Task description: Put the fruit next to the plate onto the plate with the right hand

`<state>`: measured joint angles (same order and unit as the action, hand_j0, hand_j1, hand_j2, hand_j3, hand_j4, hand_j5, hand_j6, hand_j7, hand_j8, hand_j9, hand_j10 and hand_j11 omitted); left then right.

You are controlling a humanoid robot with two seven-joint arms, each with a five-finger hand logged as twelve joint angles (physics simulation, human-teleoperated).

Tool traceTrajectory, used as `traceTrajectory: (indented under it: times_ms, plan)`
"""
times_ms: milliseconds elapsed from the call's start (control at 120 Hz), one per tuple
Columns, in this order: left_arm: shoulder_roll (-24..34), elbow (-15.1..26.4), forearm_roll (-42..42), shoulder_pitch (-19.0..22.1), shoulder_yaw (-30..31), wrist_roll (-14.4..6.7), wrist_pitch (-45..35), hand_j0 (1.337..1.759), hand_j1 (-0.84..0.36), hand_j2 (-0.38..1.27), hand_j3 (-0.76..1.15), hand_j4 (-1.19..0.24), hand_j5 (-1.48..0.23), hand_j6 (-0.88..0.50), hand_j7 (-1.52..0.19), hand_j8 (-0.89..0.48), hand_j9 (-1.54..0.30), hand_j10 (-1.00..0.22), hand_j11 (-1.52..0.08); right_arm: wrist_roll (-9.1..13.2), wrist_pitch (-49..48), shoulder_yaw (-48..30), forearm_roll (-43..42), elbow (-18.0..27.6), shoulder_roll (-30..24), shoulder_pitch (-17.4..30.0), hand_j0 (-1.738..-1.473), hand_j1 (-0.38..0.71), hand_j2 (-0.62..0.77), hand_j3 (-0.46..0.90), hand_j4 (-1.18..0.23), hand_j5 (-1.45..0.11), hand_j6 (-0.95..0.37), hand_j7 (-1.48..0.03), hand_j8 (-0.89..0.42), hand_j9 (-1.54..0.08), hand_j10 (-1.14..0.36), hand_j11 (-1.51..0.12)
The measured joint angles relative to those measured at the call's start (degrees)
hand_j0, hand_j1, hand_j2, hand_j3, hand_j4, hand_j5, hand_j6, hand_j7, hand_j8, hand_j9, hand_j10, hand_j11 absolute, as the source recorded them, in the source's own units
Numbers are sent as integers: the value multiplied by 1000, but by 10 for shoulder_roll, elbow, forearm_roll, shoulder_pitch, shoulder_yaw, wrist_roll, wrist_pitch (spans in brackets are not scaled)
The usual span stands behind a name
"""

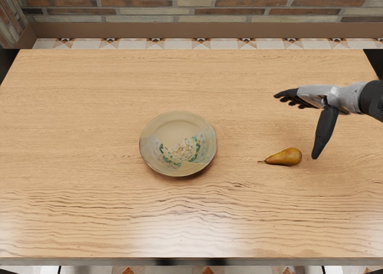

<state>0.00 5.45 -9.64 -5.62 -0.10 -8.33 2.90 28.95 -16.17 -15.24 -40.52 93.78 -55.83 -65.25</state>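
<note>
Grey arm (pixel 362 97) runs off frame, we note; right hand (pixel 317 100), fingers spread, empty, hangs just right of the pear (pixel 285 157).

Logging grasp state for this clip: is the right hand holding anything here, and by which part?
Nothing is held. The right hand hovers open beside the pear, which lies on the table apart from it.

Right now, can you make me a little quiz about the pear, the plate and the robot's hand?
1. True or false: the pear lies on the plate.
2. What is the right hand doing? A) holding the pear B) open, holding nothing C) touching the plate
3. Fill in: the pear's stem points toward the ____.
Key: 1 false, it lies beside it; 2 B; 3 plate.
</note>
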Motion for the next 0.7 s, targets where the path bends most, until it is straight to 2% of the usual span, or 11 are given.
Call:
traceTrajectory:
  times_ms: [83,517,700]
  plan:
    - [0,0,0,0,0,0,0,1658,325,4,0,-21,-27,-21,-27,-21,-27,-21,-27,3,15,0,-13,11,0,8,-1658,-296,-8,0,-51,-60,-53,-59,-52,-60,-50,-59]
    - [0,0,0,0,0,0,0,1658,325,4,0,-21,-27,-21,-27,-21,-27,-21,-26,-50,141,0,-91,58,4,98,-1658,-258,-13,0,-84,-102,-86,-101,-85,-102,-83,-102]
    - [0,0,0,0,0,0,0,1658,325,4,0,-21,-27,-21,-27,-21,-27,-21,-26,-59,164,0,-120,61,11,125,-1658,-185,-25,0,-145,-182,-148,-181,-146,-182,-144,-181]
